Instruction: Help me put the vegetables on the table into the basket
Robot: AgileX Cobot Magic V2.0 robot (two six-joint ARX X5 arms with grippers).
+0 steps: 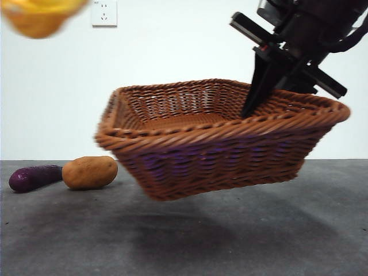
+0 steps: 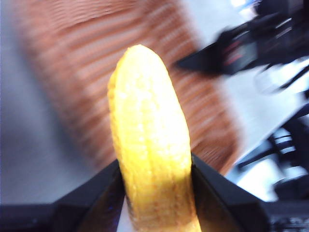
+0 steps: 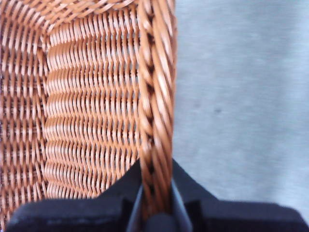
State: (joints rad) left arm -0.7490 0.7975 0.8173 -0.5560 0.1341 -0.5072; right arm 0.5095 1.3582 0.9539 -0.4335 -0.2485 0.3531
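While your right end effector (image 3: pixel 155 203) clamps the wicker basket's (image 1: pixel 230 149) rim aloft, your left end effector (image 2: pixel 154 188) grips the corn (image 2: pixel 149 140) above it, ready for dropping.

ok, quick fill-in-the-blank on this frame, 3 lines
1. The right end effector grips the basket by its ____.
2. The left end effector holds the ____.
3. The potato and eggplant lie on the ____.

Missing: rim; corn; table
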